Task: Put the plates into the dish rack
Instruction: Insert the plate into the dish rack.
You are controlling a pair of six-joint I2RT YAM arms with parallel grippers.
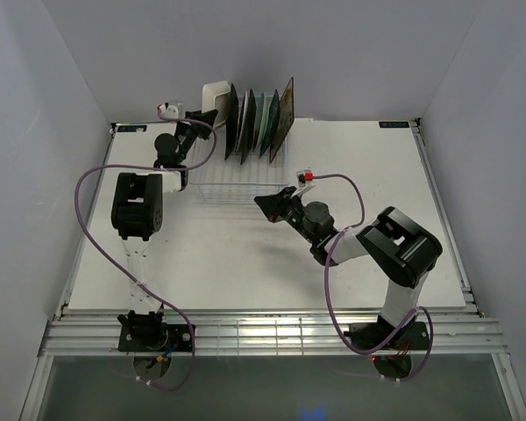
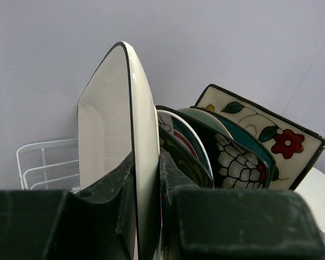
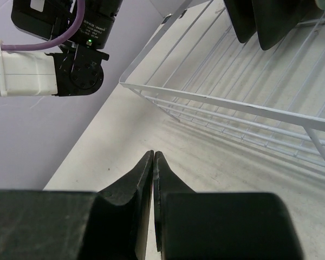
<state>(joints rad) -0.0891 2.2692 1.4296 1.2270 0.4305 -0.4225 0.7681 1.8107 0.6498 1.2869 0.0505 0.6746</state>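
7 plates (image 1: 256, 118) upright, 1 rack (image 3: 233, 106), L jaws pinching white plate (image 2: 105, 124)

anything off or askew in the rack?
Nothing stands out. The plates stand on edge in a row at the far end of the dish rack, none fallen. The left gripper holds the white plate at the row's left end; the right gripper is shut, empty.
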